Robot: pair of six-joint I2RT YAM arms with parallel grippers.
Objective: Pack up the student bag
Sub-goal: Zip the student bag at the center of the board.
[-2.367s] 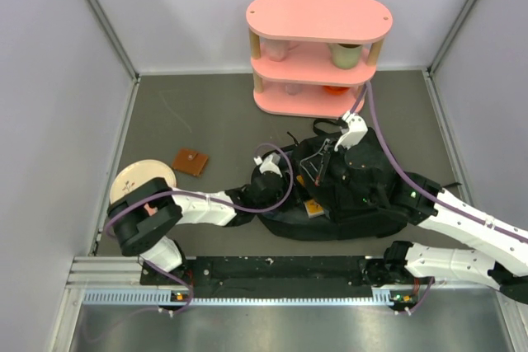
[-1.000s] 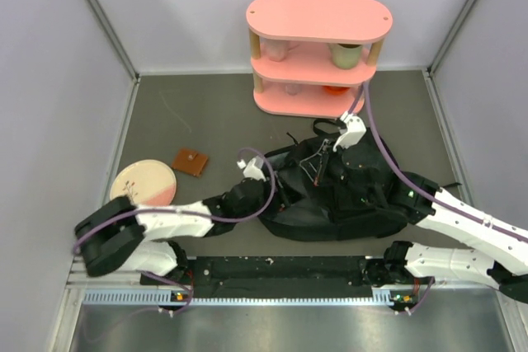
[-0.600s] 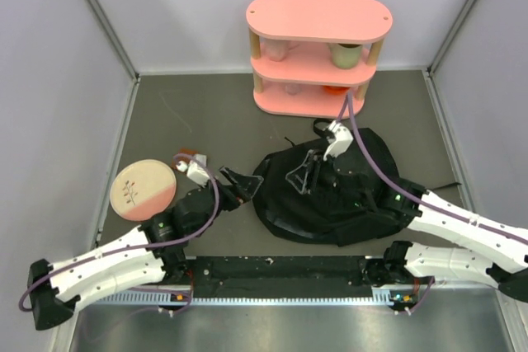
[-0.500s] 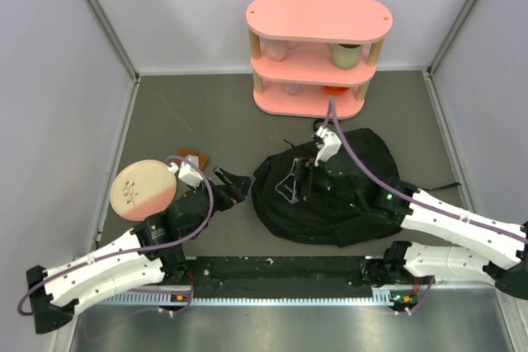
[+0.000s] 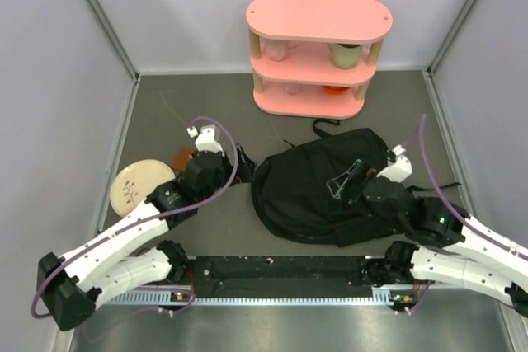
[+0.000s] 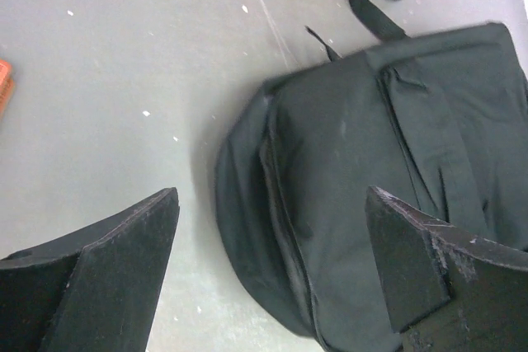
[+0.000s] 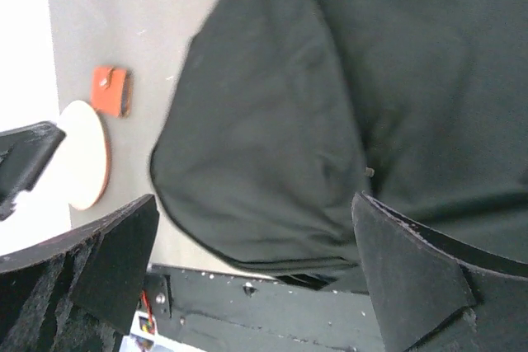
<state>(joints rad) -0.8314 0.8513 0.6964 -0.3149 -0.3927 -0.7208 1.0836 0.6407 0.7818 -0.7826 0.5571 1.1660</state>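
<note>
Both pincers are spread and empty. The left pincer (image 6: 271, 199) hovers just off the rounded end of the backpack (image 5: 313, 191), and the right pincer (image 7: 254, 199) hangs over its opposite side. The backpack lies flat between them, its long axis running roughly near-left to far-right, with the handle loop toward the shelf (image 5: 318, 18). The arms seem to be between items. Next, the backpack's rounded end needs grasping.

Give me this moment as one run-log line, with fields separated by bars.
left claw: open, empty | right claw: open, empty | student bag: lying on table, not held

A robot lab cell (plain grey walls (image 5: 49, 80), aluminium rail (image 5: 272, 296)) around a grey table (image 5: 206, 113).
</note>
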